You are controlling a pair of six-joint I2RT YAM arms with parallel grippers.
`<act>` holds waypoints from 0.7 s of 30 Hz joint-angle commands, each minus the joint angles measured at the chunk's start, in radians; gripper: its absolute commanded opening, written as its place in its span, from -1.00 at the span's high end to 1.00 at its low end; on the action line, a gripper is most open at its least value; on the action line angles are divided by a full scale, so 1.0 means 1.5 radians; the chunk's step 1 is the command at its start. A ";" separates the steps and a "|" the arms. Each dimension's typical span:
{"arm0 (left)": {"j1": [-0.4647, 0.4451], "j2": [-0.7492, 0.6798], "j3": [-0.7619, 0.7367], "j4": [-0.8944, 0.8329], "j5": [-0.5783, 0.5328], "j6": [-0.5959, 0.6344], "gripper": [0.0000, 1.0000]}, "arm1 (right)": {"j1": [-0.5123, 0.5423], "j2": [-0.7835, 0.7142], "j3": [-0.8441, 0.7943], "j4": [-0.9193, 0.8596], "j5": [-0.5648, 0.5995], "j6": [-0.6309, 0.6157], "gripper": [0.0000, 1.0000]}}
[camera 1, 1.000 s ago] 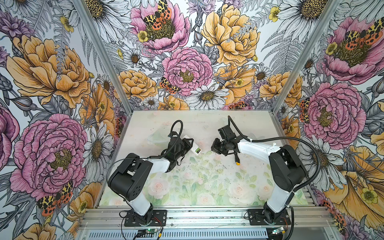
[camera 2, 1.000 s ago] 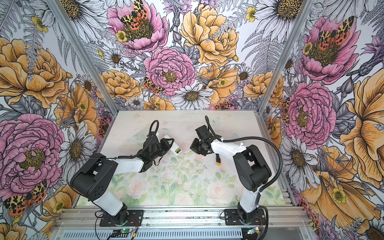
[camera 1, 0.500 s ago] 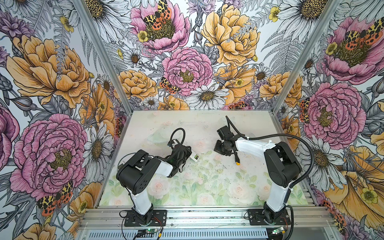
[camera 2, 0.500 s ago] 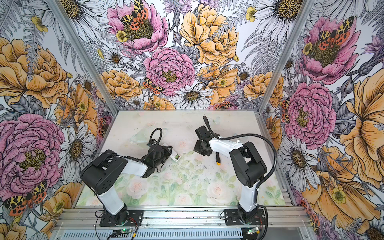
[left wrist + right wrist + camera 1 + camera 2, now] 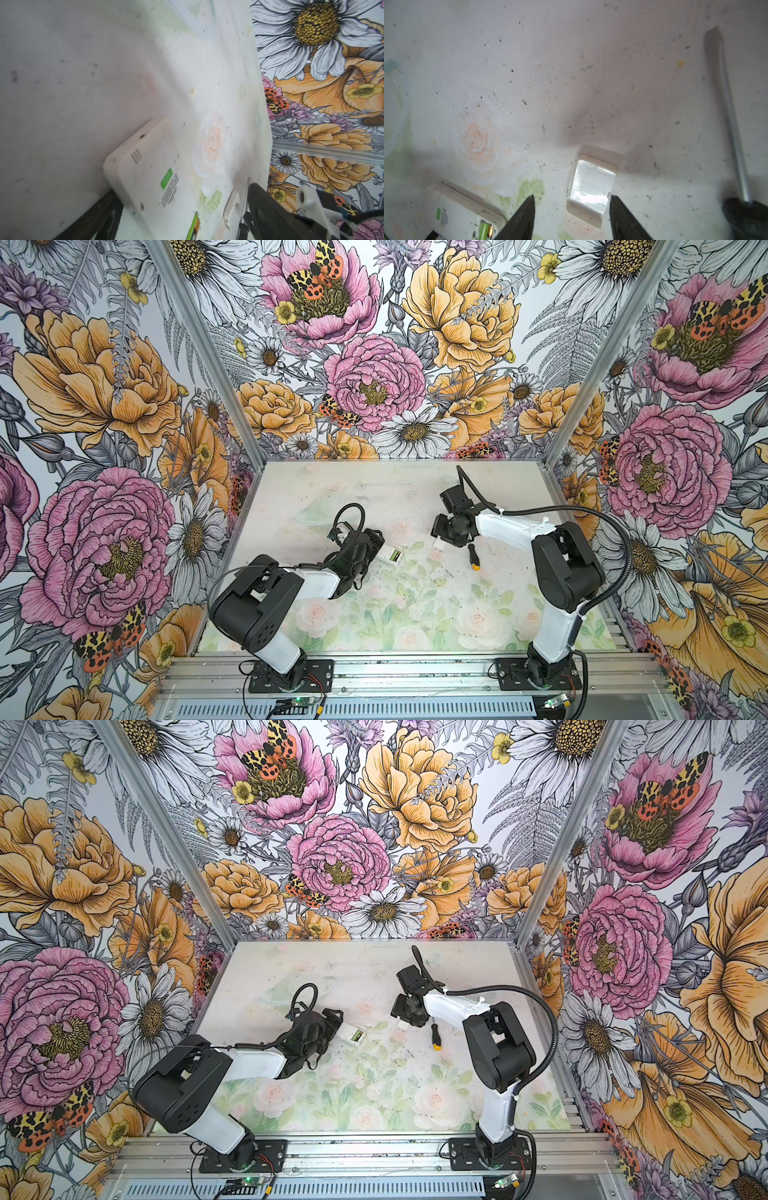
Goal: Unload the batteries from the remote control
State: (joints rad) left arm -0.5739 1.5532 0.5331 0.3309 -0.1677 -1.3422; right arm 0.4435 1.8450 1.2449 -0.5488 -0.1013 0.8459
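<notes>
Both claws have let go: left claw (image 5: 372,542) gapes beside the remote (image 5: 454,212), right claw (image 5: 572,197) stands open over the cover (image 5: 591,182). Batteries (image 5: 485,228) sit in the remote's open bay; prying one end up should free them.

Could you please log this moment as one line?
left gripper: open, straddling remote | right gripper: open over battery cover on table | green battery in remote compartment | screwdriver on table

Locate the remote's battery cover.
In a top view the battery cover lies mid-table by the right hand, between the remote and the screwdriver.
</notes>
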 commanded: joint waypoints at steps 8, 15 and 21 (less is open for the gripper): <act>0.013 -0.139 0.081 -0.382 0.028 -0.013 -0.92 | -0.032 -0.114 0.011 -0.093 0.004 -0.070 -0.40; -0.011 -0.214 0.202 -0.421 0.020 0.262 -0.92 | -0.050 -0.211 -0.070 -0.166 0.074 -0.150 -0.46; -0.008 -0.255 0.286 -0.416 -0.016 0.470 -0.98 | -0.064 -0.203 -0.124 -0.181 0.057 -0.242 -0.46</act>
State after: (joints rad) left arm -0.5854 1.1931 0.9184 -0.2737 -0.1577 -0.8761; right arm 0.3546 1.5227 1.0790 -0.7856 -0.0303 0.5808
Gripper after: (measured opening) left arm 0.987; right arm 0.730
